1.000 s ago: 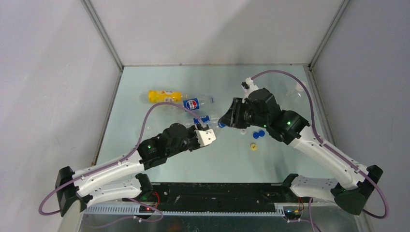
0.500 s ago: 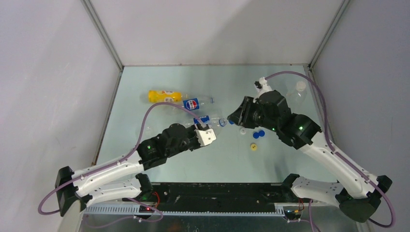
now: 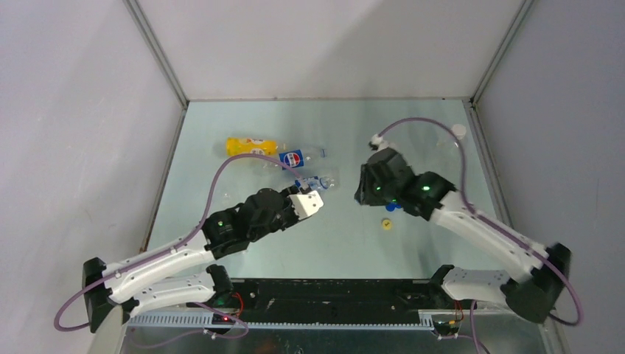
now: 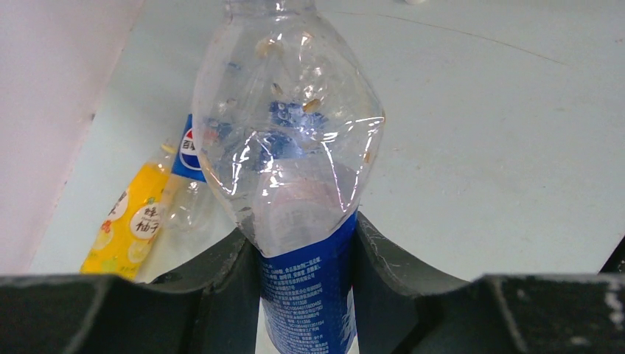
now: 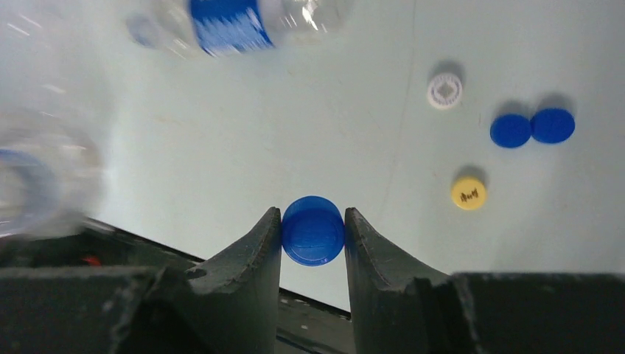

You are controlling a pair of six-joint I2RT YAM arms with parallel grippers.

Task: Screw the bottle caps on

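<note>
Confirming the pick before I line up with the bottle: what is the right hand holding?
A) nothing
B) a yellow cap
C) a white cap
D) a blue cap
D: the right wrist view shows the right hand shut on a blue cap, while the yellow cap and white cap lie loose on the table.

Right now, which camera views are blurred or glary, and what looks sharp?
Right wrist: the blue cap is crisp, but the background bottles smear into blur. Left wrist: the gripped bottle is sharp, with bright glints on its clear plastic; the yellow bottle behind it is slightly soft. Top external: even lighting, soft shadows, no strong glare.
</note>
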